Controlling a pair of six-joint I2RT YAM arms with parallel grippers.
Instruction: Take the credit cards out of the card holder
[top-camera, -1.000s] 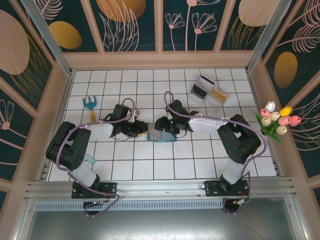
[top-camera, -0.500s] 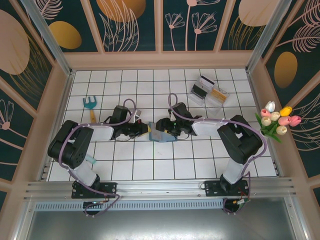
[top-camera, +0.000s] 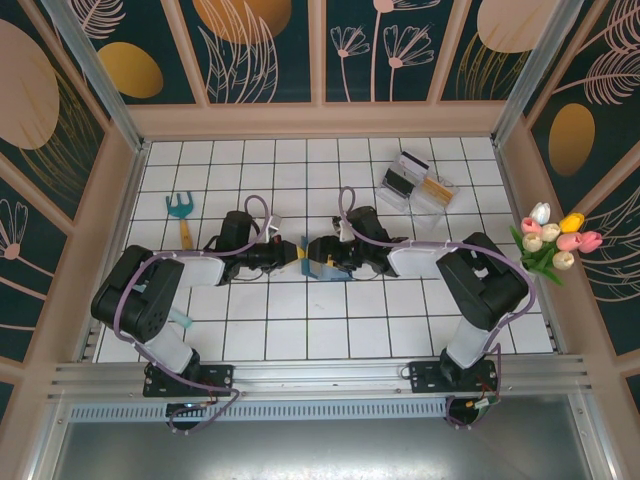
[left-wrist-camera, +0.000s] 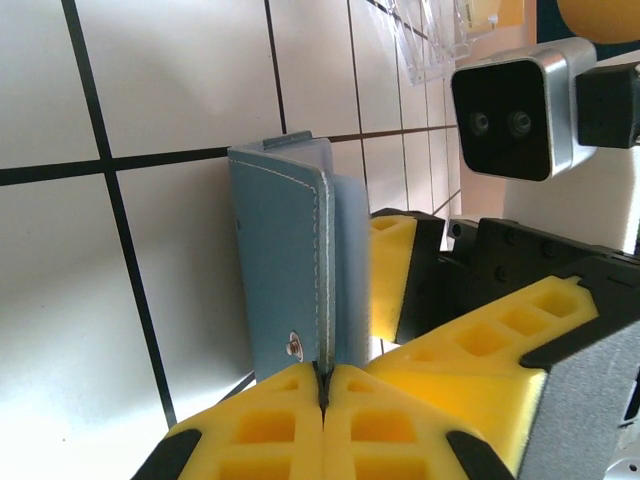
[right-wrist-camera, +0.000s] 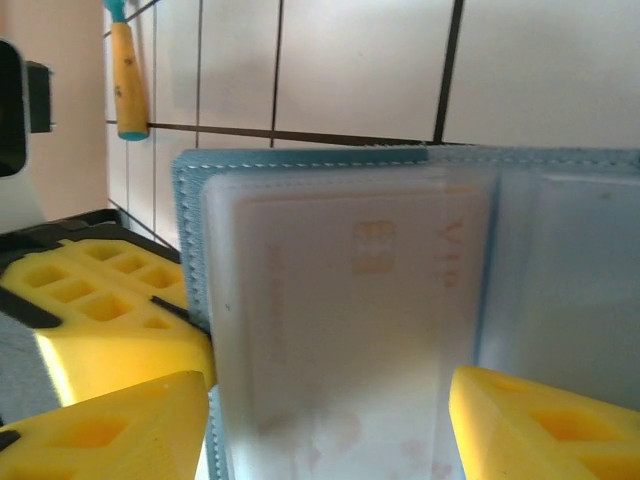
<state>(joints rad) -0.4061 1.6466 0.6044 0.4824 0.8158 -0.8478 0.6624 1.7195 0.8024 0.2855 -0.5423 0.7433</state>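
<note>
Stock on my screens:
- holder (left-wrist-camera: 275, 260): mid-counter, open.
- left tool (left-wrist-camera: 322, 385): pressed together on the holder's cover, which I judge steadies it.
- right tool (right-wrist-camera: 325, 420): spread, straddling the clear sleeve (right-wrist-camera: 240, 330), where a card (right-wrist-camera: 360, 300) sits, probably lining up a pull.

- White square-tiled floor (top-camera: 300, 340) with dark grout lines, evenly lit, only soft shadows.
- Back wall (top-camera: 270, 50) of dark teal panels painted with pale flowers, leaves and gold ovals, split by peach battens.
- Left wall (top-camera: 40, 150) and right wall (top-camera: 600, 130) panelled alike.
- Aluminium corner posts (top-camera: 95, 70).
- Aluminium rail (top-camera: 320, 375) along the near edge, grey metal sheet (top-camera: 320, 450) below.
</note>
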